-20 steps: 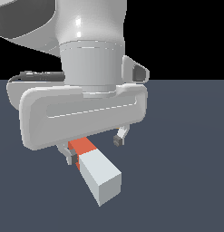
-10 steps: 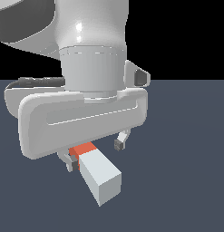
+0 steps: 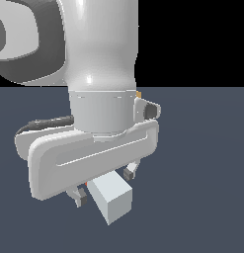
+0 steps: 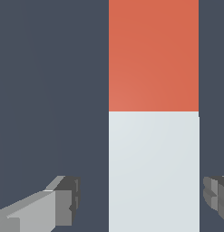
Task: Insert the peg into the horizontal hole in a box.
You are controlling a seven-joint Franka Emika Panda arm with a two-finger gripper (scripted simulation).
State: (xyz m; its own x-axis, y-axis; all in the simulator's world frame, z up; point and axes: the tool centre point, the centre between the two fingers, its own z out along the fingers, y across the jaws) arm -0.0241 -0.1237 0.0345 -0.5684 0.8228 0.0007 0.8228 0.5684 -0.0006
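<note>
End effector (image 4: 140, 201) hanging wide open, fingers (image 4: 63, 201) straddling peg (image 4: 153, 136) lying on desk (image 4: 50, 90), gaps showing both sides.

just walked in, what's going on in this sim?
One robot arm is reaching down over a two-tone peg, white at one end and red at the other, lying flat on the dark floor. The gripper is open, a finger on each side of the white part, with gaps, so nothing is grasped yet. The box it should go into isn't clearly visible in either view.
</note>
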